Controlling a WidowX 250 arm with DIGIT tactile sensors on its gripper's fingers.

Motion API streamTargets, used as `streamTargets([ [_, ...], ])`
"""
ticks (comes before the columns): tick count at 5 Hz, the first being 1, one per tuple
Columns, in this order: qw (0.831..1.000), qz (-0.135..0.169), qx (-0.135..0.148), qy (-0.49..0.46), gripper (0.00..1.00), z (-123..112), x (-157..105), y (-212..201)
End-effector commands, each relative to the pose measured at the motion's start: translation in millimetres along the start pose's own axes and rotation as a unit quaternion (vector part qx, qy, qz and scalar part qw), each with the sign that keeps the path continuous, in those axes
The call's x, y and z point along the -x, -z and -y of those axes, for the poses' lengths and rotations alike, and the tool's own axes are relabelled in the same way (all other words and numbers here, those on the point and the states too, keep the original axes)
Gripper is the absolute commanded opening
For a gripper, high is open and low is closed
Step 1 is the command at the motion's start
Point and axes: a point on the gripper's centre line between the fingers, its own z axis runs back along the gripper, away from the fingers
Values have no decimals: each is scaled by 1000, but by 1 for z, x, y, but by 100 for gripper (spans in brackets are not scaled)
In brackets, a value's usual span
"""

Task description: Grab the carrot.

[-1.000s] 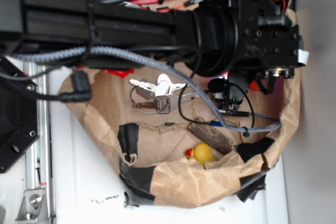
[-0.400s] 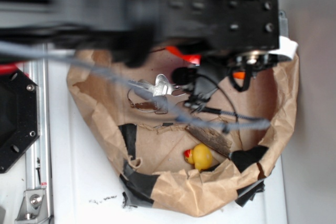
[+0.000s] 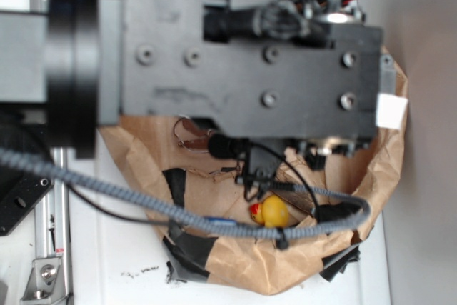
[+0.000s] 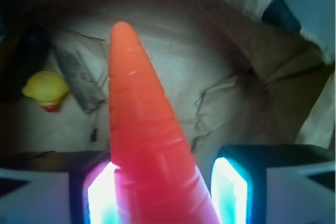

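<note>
Claw point(image 4: 167, 192) around one carrot point(image 4: 147, 129)

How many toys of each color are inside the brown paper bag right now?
Orange: 1, the carrot, standing between the two sides of the claw
Yellow: 1, the rubber duck on the bottom of the paper bag
Total: 2 toys. The arm hides much of the bag from above, so more could be underneath it.

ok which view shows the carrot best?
Wrist. The carrot fills the middle of the frame, tip pointing away, its thick end between the gripper fingers. In the exterior view the arm blocks it; no carrot shows there.
</note>
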Motion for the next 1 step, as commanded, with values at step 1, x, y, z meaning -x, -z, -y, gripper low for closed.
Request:
streamTargets([
  [1,988,-6,28,-153,0,-4,-19,-8],
])
